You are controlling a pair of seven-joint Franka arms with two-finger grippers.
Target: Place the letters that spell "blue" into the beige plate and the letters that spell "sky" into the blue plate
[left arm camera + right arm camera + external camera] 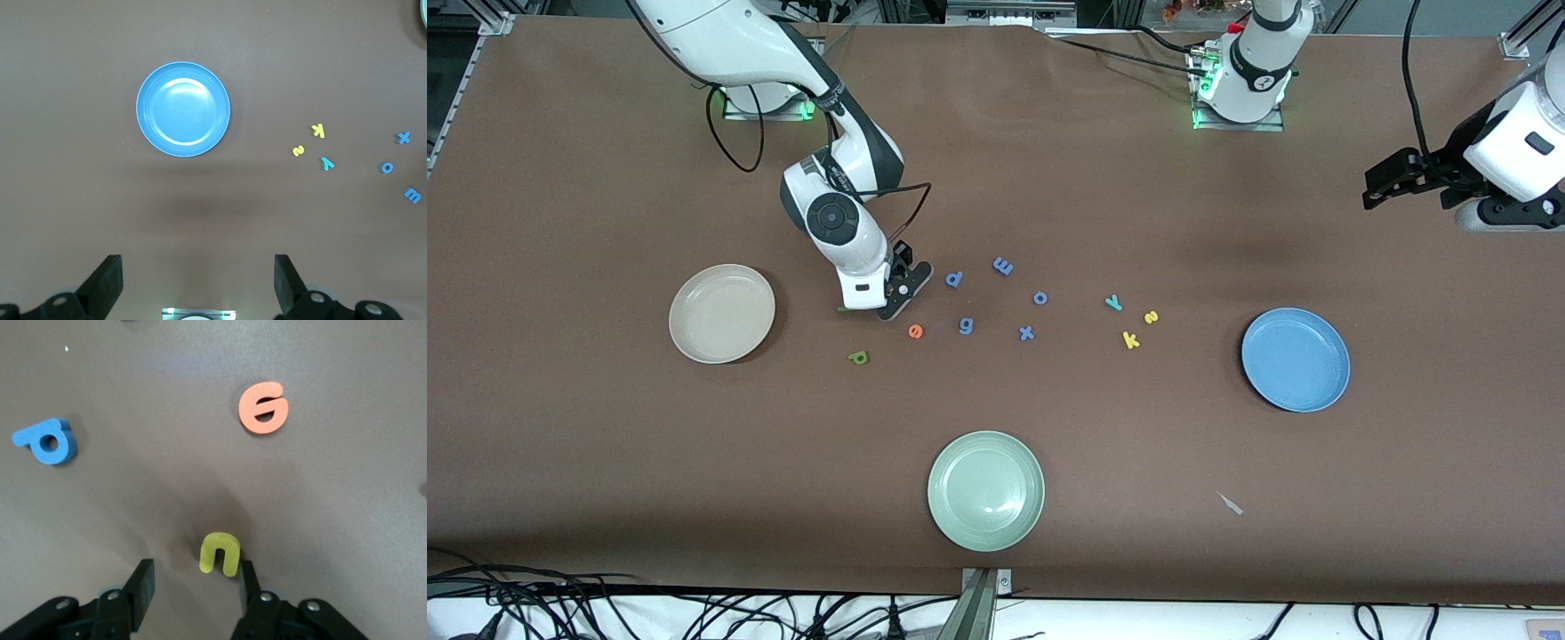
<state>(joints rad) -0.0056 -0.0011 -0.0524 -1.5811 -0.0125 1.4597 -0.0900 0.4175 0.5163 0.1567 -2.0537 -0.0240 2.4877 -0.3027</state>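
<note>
Green plate (985,490) sits bottom centre. Right gripper (193,583), centre-left, is half-closed around u (220,554); one finger touches off-centre, so it could squirt away. Left gripper (198,283) waits open, upper right.

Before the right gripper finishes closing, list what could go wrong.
The yellow u sits beside one finger of the right gripper, off centre, so the jaws may push it sideways and miss. The orange e and a blue letter lie close by and could be nudged. The left gripper waits high behind the blue plate.
</note>
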